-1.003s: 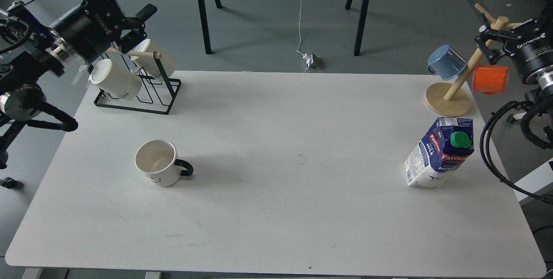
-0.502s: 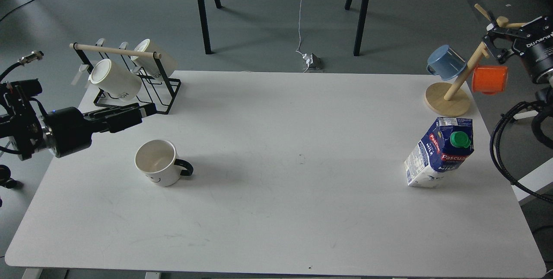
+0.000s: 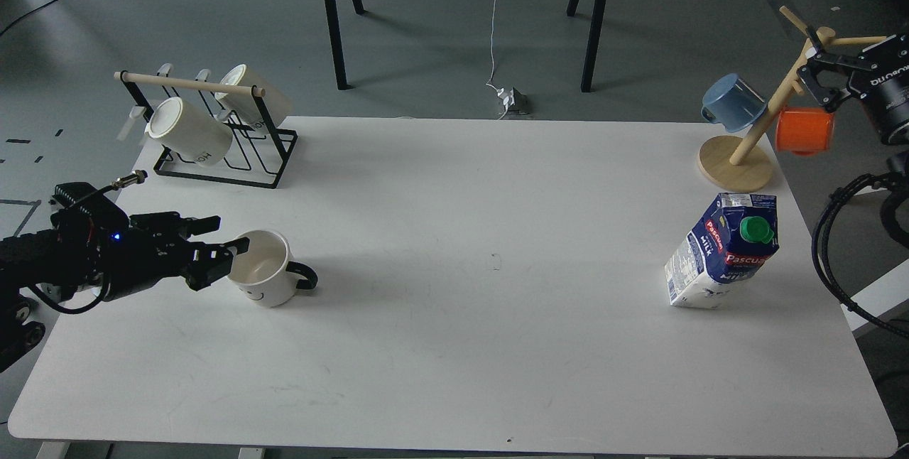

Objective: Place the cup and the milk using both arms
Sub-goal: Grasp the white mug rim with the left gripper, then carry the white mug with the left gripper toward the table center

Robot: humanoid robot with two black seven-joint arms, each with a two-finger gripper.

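Two task items upright on bench, well apart. Cup at left, mouth up, handle pointing right, smiley on near side. Milk at right, long axis vertical, green cap facing near-right. Left hand at cup's left rim, fingers spread, not gripping. Right hand off bench by mug tree, fingers spread, holding nothing.
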